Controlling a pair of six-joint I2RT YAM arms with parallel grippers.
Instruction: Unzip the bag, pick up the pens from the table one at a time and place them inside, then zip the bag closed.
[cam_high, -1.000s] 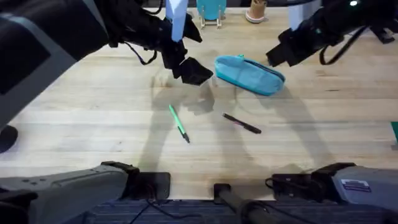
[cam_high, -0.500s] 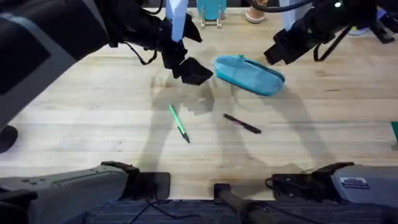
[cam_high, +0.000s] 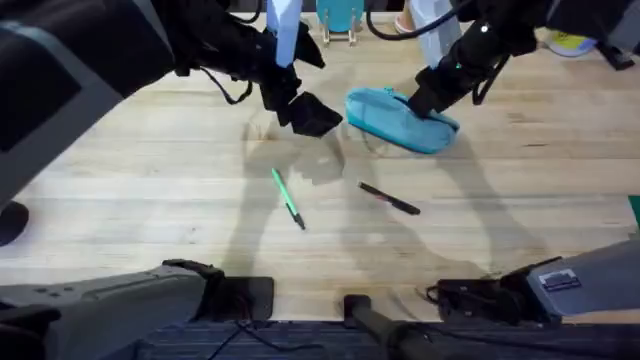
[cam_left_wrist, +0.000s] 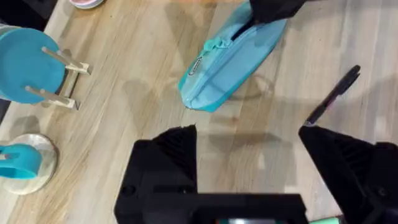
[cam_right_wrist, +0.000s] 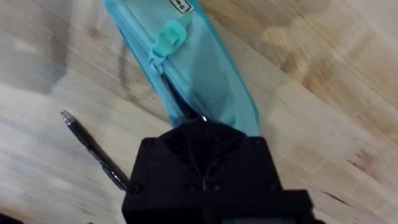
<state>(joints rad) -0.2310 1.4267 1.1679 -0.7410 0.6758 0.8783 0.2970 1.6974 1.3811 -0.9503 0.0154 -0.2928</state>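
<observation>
1. Two pens (cam_high: 288, 198) (cam_high: 390, 198) lying on counter (cam_high: 150, 200), nearer the bases than both grippers.
2. Right gripper (cam_high: 428, 98) dropped within the last second onto bag's (cam_high: 385, 115) right end; fingers pressed together, whether pinching fabric or zipper unclear.
3. Left gripper (cam_high: 312, 115) unmoved, spread wide, empty, just beside bag's other end.
4. Probably reaching into bag's opening; zipper looks open.

A pale butcher-block tabletop (cam_high: 560, 190) of long planks with visible grain spans the scene, evenly lit, with soft grey shadows across its middle. At its far edge stand a teal object on a light wooden stand (cam_left_wrist: 34, 74), a small round tan item (cam_high: 411, 18) and something yellow (cam_high: 566, 42).
</observation>
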